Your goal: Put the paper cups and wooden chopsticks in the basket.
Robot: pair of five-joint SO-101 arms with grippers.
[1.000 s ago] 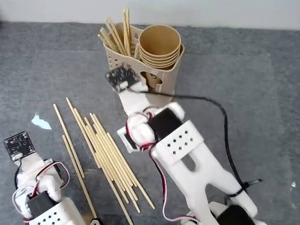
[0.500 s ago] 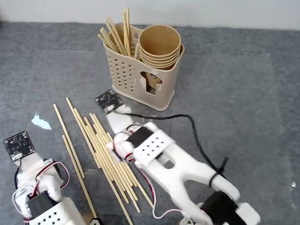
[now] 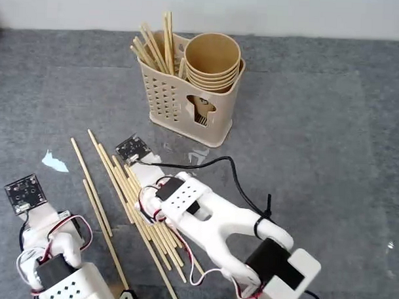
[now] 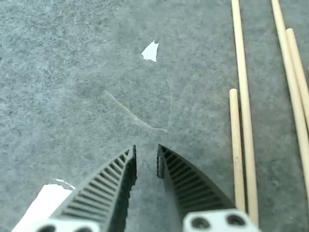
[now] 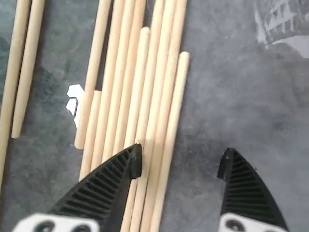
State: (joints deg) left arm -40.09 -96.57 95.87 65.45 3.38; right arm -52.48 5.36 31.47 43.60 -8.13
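One second ago the right arm [image 3: 210, 219] reached up to the front of the basket [image 3: 171, 102]. It has since drawn back and come down over the loose chopsticks [image 3: 110, 172] on the grey table [image 3: 331, 128]. The left arm [image 3: 52, 249] has not moved from the near left corner, and the basket and its contents are unchanged.

The right gripper [image 5: 181, 162] stands partly open and holds nothing. One fingertip [image 5: 135, 159] lies over the bundle of sticks [image 5: 145, 72], the other over bare table beside it. The left gripper [image 4: 146, 159] has only a narrow gap between its fingers, nothing in it, and points at bare table beside a small paper scrap [image 4: 150, 50], with a few sticks [image 4: 241, 121] off to one side.

The basket is pale beige plastic with rows of holes in its wall. It holds a nested stack of tan paper cups [image 3: 212, 55] on one side and a bunch of upright chopsticks [image 3: 154, 46] on the other, fanning out above the rim. The loose sticks are light wood, lying flat and nearly parallel in a slanting row between the two arms, a few apart from the main bundle.
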